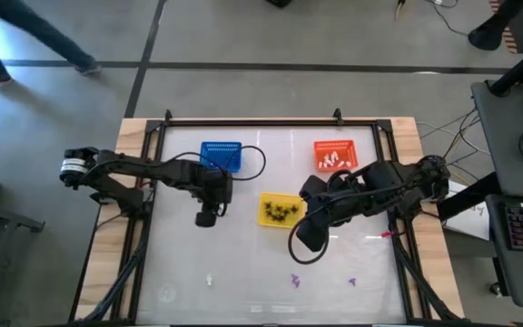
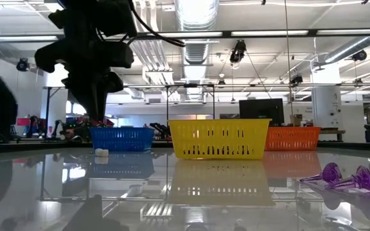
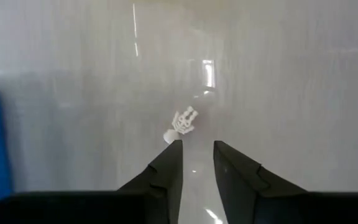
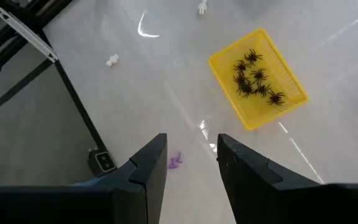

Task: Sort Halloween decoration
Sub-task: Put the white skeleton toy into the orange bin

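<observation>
My left gripper [image 1: 207, 218] hangs over the table near the blue basket [image 1: 221, 156], open and empty. In its wrist view [image 3: 197, 149] a white skeleton-like trinket [image 3: 182, 122] lies on the table just beyond the fingertips. My right gripper [image 1: 309, 241] hangs beside the yellow basket [image 1: 280, 210], open and empty [image 4: 191, 152]; a purple trinket [image 4: 175, 162] lies on the table below its gap. Black spiders [image 4: 253, 78] lie in the yellow basket, and white pieces [image 1: 332, 162] in the orange basket [image 1: 334, 145]. Two purple trinkets [image 1: 295, 281] [image 1: 352, 282] and a white one [image 1: 210, 280] lie near the front.
The three baskets stand in a loose row across the table's far half: blue on the left, yellow in the middle and nearer, orange on the right. A black frame [image 1: 252, 123] runs round the table. Two white trinkets [image 4: 112, 60] lie on the open surface.
</observation>
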`<state>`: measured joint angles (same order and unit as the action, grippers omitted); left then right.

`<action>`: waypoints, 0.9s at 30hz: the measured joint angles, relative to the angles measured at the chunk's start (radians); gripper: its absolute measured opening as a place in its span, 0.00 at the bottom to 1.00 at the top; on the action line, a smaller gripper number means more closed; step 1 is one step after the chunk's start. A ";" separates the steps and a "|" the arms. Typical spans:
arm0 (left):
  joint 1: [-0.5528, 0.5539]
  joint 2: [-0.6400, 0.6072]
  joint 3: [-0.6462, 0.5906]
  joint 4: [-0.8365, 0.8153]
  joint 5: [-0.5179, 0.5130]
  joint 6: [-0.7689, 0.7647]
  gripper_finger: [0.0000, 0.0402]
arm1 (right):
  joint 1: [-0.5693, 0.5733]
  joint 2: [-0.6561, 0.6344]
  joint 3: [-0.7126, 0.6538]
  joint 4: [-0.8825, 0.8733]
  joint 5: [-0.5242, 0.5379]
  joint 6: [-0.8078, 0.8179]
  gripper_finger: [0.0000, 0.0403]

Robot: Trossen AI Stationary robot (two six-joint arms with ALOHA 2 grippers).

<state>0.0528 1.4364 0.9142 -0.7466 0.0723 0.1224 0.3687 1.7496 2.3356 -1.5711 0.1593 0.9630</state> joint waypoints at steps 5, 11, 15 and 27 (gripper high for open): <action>0.000 0.007 -0.006 0.032 -0.006 0.109 0.22 | 0.000 0.000 0.000 0.000 0.000 -0.001 0.32; 0.001 0.071 -0.006 0.068 -0.009 0.134 0.23 | 0.000 0.000 0.000 0.000 0.001 -0.004 0.33; 0.001 0.131 -0.006 0.059 -0.009 0.132 0.23 | 0.000 0.000 0.000 0.000 0.000 0.007 0.32; 0.004 0.212 0.002 0.067 -0.069 0.203 0.23 | 0.000 0.000 0.000 0.000 0.000 0.007 0.33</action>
<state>0.0572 1.6488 0.9165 -0.6795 0.0034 0.3253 0.3683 1.7495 2.3356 -1.5710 0.1596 0.9697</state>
